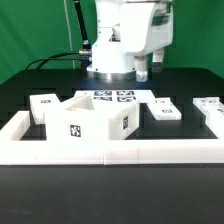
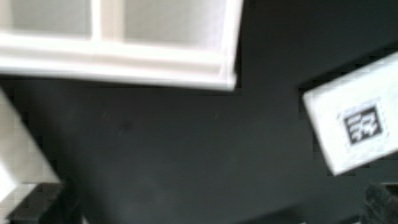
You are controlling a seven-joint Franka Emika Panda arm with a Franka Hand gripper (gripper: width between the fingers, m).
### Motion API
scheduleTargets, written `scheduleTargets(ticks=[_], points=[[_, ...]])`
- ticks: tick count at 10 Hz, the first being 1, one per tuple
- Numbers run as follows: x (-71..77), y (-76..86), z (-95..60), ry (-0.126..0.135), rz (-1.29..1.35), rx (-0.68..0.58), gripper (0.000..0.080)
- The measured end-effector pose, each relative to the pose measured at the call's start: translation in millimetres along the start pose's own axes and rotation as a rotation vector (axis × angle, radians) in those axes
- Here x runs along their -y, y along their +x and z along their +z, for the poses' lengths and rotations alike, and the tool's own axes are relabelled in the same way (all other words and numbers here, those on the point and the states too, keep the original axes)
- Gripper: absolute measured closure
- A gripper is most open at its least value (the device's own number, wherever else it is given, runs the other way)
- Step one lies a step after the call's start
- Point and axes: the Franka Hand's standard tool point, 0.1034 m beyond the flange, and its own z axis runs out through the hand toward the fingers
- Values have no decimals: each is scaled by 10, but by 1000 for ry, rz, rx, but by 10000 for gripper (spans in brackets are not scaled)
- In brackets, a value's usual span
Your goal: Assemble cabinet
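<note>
The cabinet's hollow white body (image 1: 90, 120) stands open side up at the table's front, left of middle, with tags on its walls. In the wrist view the body (image 2: 125, 45) shows two recesses. A thick tagged block lies at the exterior view's left (image 1: 45, 104), flat tagged panels lie at the right (image 1: 208, 104), and a small block (image 1: 163, 109) lies right of the body. One tagged panel (image 2: 356, 125) shows in the wrist view. My gripper (image 1: 143, 68) hangs high at the back, above and behind the parts, apart from all of them. In the wrist view the gripper (image 2: 210, 205) is open and empty; its dark fingers (image 2: 36, 205) show at the corners.
The marker board (image 1: 115, 97) lies flat behind the body. A low white rail (image 1: 110, 152) borders the black table in front and at both sides. The arm's white base (image 1: 108, 60) stands at the back. A white strip (image 2: 9, 130) shows at the wrist view's edge.
</note>
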Motion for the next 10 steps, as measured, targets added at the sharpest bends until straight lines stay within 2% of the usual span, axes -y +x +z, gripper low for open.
scheduleTargets(ticks=[3, 7, 10], points=[[1, -326, 108, 24, -5, 13, 2], [-1, -341, 130, 22, 13, 13, 2], [39, -411, 300, 28, 69, 15, 2]])
